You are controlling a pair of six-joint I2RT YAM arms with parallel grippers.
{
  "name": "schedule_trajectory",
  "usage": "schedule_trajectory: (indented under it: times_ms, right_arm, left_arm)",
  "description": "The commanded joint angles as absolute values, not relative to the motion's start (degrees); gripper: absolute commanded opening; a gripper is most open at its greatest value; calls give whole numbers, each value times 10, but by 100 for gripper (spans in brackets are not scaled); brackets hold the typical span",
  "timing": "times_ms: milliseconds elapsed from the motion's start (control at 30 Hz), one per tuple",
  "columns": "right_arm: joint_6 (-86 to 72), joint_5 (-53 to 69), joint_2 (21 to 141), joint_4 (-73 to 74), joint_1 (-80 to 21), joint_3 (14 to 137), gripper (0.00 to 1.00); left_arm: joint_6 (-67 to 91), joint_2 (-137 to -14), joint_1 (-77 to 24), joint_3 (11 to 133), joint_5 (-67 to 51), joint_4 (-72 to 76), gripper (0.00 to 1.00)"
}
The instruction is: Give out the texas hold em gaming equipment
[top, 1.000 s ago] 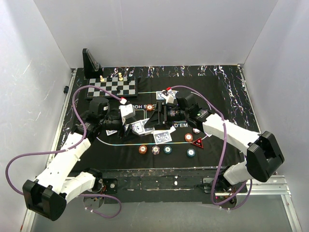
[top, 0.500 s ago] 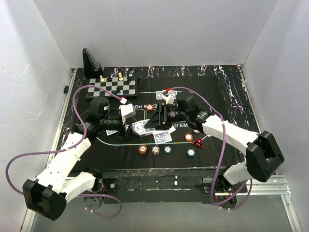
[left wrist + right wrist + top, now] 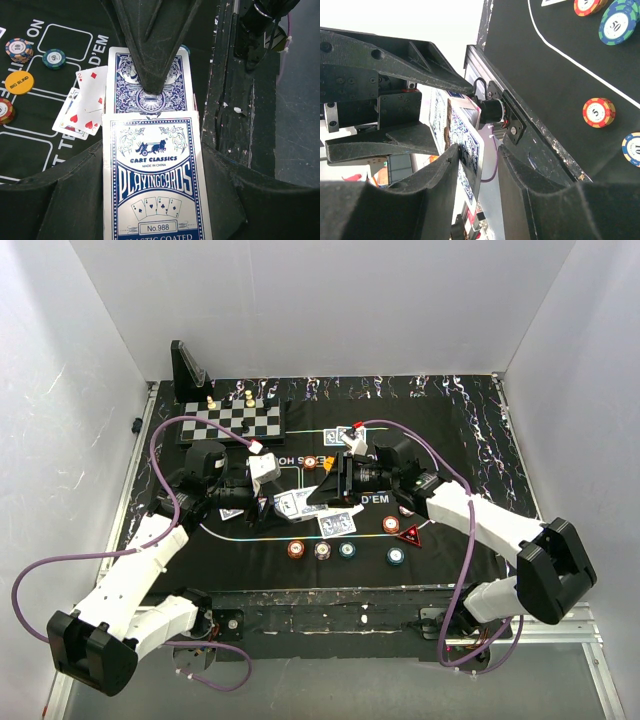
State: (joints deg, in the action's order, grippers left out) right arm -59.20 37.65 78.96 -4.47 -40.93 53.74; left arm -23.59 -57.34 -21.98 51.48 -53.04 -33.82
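While left gripper (image 3: 154,161) clamps deck (image 3: 156,202), chessboard (image 3: 232,421) stands (behind).

The card box (image 3: 152,185) says "CART CLASSICS", "MADE IN CHINA", "PLAYINGCARDS" and "No.988". The yellow disc (image 3: 19,82) says "BIG BLIND". The mat (image 3: 75,12) shows "D'EM". One card (image 3: 92,92) has a red 2. The green-and-blue chip (image 3: 618,22) says 50. The orange chip (image 3: 599,112) says 5.

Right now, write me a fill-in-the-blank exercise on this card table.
The left gripper is shut on a card box labelled CART ____.
The yellow disc reads BIG ____.
The face-up card beside the box is the two of ____.
The chessboard sits at the far ____ corner of the mat.
Missing words: CLASSICS; BLIND; diamonds; left.
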Motion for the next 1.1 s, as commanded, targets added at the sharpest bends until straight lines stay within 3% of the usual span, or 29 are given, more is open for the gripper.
schedule_trajectory:
  times_ms: [0,367,1067]
  right_arm:
    - [-589,381,772,-37,-399,525,43]
    - [-576,381,745,-10,-377,522,41]
    - [-568,399,690,48,-329,537,22]
  left_arm:
    - [-226,-558,-218,538,-552,-303,27]
    - [-212,-554,-218,530,-551,-287,27]
    - [-123,-525,-214,461,-546,-178,27]
